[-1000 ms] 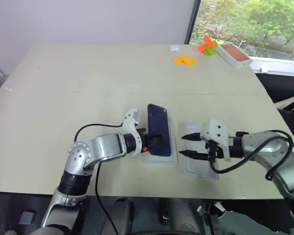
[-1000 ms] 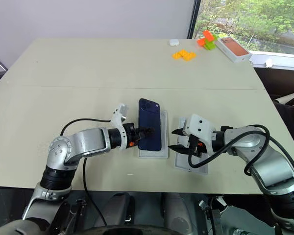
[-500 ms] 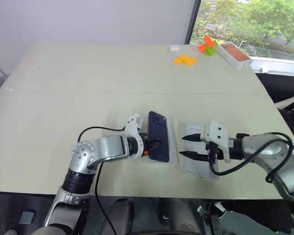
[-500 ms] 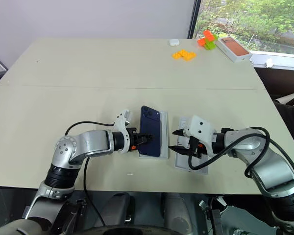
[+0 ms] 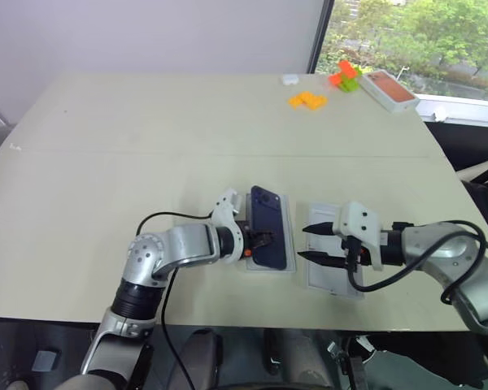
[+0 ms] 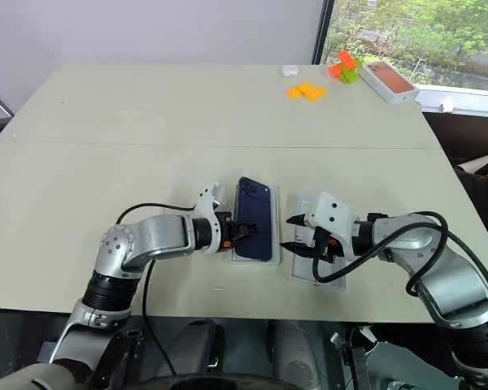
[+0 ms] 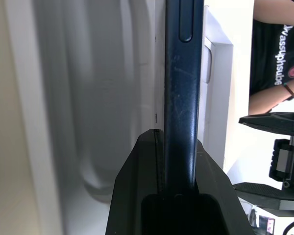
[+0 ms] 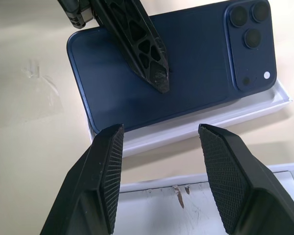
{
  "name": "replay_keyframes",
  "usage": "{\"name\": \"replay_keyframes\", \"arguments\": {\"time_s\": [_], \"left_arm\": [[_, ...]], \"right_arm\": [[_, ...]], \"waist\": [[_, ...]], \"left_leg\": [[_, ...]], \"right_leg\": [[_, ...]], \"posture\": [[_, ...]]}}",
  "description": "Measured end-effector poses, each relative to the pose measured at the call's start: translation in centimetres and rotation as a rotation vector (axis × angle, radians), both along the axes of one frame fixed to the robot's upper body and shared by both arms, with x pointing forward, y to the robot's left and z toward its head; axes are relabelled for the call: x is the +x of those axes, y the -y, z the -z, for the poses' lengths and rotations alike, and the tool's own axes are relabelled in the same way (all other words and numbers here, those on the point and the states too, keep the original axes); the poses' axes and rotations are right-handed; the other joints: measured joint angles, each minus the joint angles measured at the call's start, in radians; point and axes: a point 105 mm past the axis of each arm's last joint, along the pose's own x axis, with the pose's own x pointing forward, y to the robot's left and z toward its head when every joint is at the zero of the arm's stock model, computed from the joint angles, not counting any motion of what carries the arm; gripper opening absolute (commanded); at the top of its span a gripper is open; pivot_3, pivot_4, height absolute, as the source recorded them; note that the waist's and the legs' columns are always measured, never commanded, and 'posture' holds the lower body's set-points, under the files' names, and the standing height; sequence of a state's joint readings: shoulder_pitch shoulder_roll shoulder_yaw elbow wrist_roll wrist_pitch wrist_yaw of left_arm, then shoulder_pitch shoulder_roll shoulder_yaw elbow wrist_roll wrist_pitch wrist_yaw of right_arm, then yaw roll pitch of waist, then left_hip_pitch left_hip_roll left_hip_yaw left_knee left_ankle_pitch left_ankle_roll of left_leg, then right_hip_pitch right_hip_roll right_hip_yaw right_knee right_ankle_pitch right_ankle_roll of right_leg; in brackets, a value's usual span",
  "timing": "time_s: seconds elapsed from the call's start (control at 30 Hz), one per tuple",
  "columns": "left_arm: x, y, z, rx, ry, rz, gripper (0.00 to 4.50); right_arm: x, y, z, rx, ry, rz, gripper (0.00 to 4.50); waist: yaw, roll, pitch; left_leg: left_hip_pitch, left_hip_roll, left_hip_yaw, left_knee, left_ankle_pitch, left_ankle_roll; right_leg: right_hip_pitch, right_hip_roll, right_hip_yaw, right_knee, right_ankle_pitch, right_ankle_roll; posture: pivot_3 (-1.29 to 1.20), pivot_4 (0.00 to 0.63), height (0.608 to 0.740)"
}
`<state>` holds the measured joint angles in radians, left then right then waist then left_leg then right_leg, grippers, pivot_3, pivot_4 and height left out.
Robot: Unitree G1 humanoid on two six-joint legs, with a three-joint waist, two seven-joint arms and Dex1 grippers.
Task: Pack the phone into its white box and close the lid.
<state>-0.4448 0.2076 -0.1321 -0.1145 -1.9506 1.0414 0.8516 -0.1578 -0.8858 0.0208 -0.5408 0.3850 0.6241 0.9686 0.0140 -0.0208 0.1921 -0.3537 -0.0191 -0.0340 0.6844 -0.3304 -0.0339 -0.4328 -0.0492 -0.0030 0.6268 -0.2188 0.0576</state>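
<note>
I see the left gripper (image 5: 259, 239) pinching the phone (image 5: 267, 227) by its long left edge, fingers clamped on both faces; the left wrist view shows the dark edge running straight up out of the closed fingers. The phone sits over the white box (image 5: 288, 236), camera cluster at the far end, back face up, tilted with the gripped side higher. The box's white rim shows along the phone's right side and near end. I can't tell if the phone touches the tray floor.

Right gripper (image 5: 313, 243) hovers just right of the box with its jaws spread and nothing between them, above the lid (image 5: 332, 280), which lies flat on the table (image 5: 146, 138) beside the box.

Far right corner: orange and green blocks (image 5: 325, 88) and a white box with an orange-red picture (image 5: 388, 89).
</note>
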Motion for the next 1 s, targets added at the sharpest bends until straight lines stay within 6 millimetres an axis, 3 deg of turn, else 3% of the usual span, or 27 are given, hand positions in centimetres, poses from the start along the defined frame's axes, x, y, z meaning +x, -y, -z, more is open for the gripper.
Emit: {"name": "replay_keyframes", "arguments": {"time_s": [0.37, 0.4, 0.57, 1.0], "left_arm": [[0.1, -0.1, 0.3, 0.003, -0.017, -0.004, 0.00], [0.1, -0.1, 0.3, 0.003, -0.017, -0.004, 1.01], [0.1, -0.1, 0.3, 0.003, -0.017, -0.005, 3.22], [0.3, -1.7, -0.7, 0.029, 0.059, -0.015, 3.22]], "right_arm": [[0.0, 0.0, 0.0, 0.000, 0.002, 0.001, 2.53], [0.0, 0.0, 0.0, 0.000, 0.002, 0.001, 2.60], [0.0, 0.0, 0.0, 0.000, 0.002, 0.001, 2.60], [0.2, -0.1, -0.2, -0.003, 0.017, -0.006, 2.60]], "waist": [[0.000, 0.000, 0.000], [0.000, 0.000, 0.000], [0.000, 0.000, 0.000], [0.000, 0.000, 0.000]], "left_leg": [[0.000, 0.000, 0.000, 0.000, 0.000, 0.000], [0.000, 0.000, 0.000, 0.000, 0.000, 0.000], [0.000, 0.000, 0.000, 0.000, 0.000, 0.000], [0.000, 0.000, -0.001, 0.000, 0.000, 0.000]], "right_leg": [[0.000, 0.000, 0.000, 0.000, 0.000, 0.000], [0.000, 0.000, 0.000, 0.000, 0.000, 0.000], [0.000, 0.000, 0.000, 0.000, 0.000, 0.000], [0.000, 0.000, 0.000, 0.000, 0.000, 0.000]], "posture": [[0.00, 0.150, 0.740], [0.00, 0.150, 0.740], [0.00, 0.150, 0.740], [0.00, 0.150, 0.740]]}}
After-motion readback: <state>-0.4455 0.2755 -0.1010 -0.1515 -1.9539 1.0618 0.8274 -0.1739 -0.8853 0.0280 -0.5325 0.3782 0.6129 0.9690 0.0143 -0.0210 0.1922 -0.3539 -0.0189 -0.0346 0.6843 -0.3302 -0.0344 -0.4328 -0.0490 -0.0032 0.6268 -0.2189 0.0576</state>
